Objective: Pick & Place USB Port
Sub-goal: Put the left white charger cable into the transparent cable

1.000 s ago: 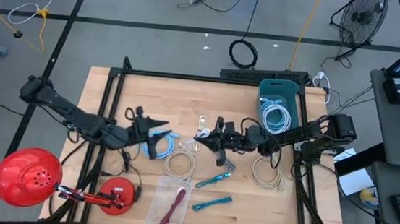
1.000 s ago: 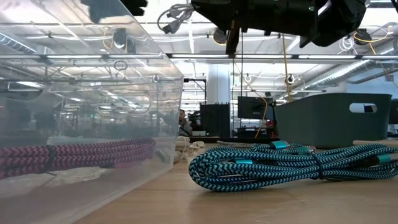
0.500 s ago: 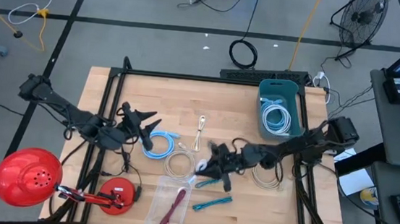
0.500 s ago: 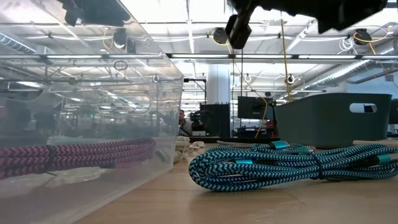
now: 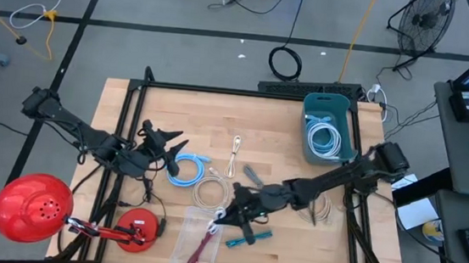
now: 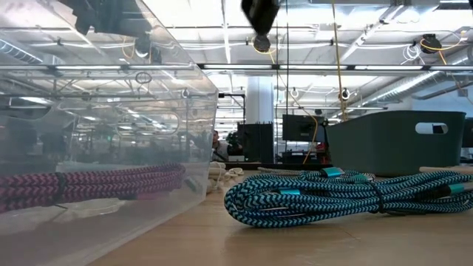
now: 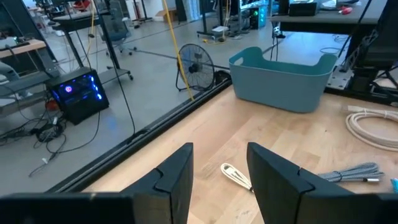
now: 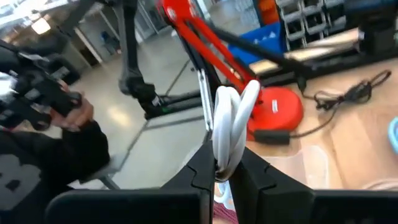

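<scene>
A big clear plastic box (image 6: 111, 148) sits on the left of the counter (image 6: 295, 244). Inside it, near the bottom, lies a pink and black cable (image 6: 89, 185). To the right of the box, a blue and black braided cable (image 6: 340, 196) lies coiled on the wood. Behind it, far on the right, stands a dark grey bin (image 6: 395, 140). A pale cable (image 6: 222, 176) peeks out just past the box. A dark robot part (image 6: 259, 13) hangs down at the top. Far behind is a big room with ceiling lights.
</scene>
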Available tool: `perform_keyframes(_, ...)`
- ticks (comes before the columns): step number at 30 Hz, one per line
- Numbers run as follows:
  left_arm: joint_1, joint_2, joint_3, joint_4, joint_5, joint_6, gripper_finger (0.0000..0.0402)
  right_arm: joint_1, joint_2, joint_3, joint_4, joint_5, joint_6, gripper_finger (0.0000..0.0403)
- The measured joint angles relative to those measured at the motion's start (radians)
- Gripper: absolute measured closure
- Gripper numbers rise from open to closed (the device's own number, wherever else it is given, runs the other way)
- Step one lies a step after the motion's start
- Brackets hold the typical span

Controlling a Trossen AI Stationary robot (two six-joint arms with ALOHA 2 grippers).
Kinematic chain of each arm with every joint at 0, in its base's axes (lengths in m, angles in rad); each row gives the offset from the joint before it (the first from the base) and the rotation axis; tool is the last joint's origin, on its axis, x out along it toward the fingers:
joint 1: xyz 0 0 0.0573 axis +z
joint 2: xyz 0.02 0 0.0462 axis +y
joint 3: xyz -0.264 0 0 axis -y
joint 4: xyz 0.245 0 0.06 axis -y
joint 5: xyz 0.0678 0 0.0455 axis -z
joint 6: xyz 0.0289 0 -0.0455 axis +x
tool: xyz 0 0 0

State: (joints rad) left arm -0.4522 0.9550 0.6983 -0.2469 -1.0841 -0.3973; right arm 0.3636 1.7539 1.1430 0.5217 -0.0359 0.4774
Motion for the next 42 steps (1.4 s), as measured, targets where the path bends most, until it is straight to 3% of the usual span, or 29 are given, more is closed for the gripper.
perform_keyframes(12,0.0,0.0,0.0,-0.036,-0.016,-0.029,0.0247,-0.049,0.289,0.245,-0.009,-0.263,-0.004,0.0383)
perform_keyframes(23,0.0,0.0,0.0,-0.064,-0.016,-0.05,0.0247,-0.061,0.295,0.271,-0.11,-0.22,-0.111,0.0383)
perform_keyframes(28,0.0,0.0,0.0,-0.065,-0.016,-0.058,0.0247,-0.065,0.295,0.271,-0.145,-0.142,-0.174,0.0383)
perform_keyframes(42,0.0,0.0,0.0,-0.065,-0.017,-0.058,0.0247,-0.05,0.308,0.269,-0.101,-0.136,-0.149,0.0383)
